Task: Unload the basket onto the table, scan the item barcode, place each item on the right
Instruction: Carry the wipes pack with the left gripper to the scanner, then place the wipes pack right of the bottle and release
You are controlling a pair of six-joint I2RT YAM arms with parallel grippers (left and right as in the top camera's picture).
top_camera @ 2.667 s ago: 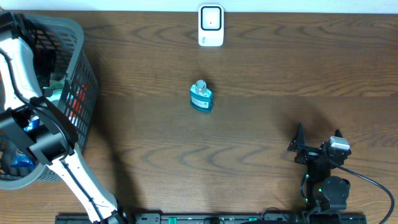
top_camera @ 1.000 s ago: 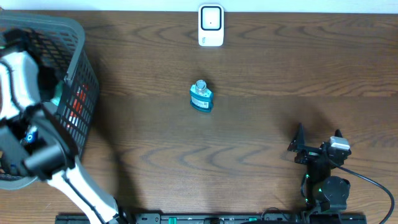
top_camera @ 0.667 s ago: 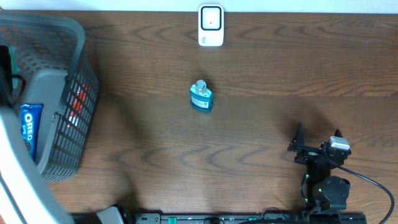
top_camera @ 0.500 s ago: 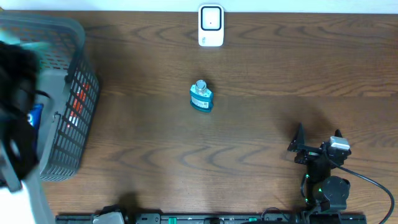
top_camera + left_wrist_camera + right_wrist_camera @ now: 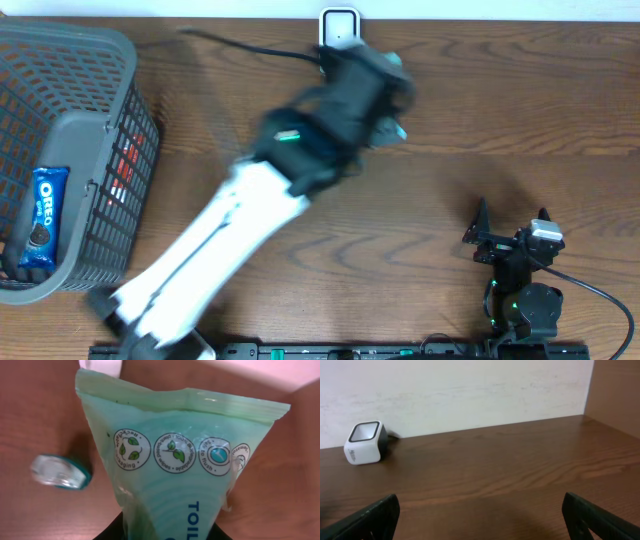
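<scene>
Green pouch (image 5: 180, 475): the item I am scanning. It is mint film, glossy, with a flat sealed seam across its far end. Below the seam is a row of round printed icons. Dark blue letters starting "TOIL" sit nearer the claw.
Where it is: held off the tabletop (image 5: 520, 110) at about 12 o'clock, close to the white scanner (image 5: 339, 15). A small blue bottle (image 5: 61, 471) stands on the wood beside it, at 9 o'clock in my wrist view.
Left claw (image 5: 165, 532): pinched narrow on the pouch's near end; only dark finger edges show.
Right claw (image 5: 512, 215): spread wide, holding nothing, parked at 5 o'clock.
Done: I judge the pickup and most of the carry finished.
Left: present the barcode to the scanner window. I see no barcode on the face toward my wrist camera. The overhead view is too blurred to tell which face meets the scanner.
Basket (image 5: 110, 120): at 9 o'clock, with an Oreo pack (image 5: 42, 217) inside.
</scene>
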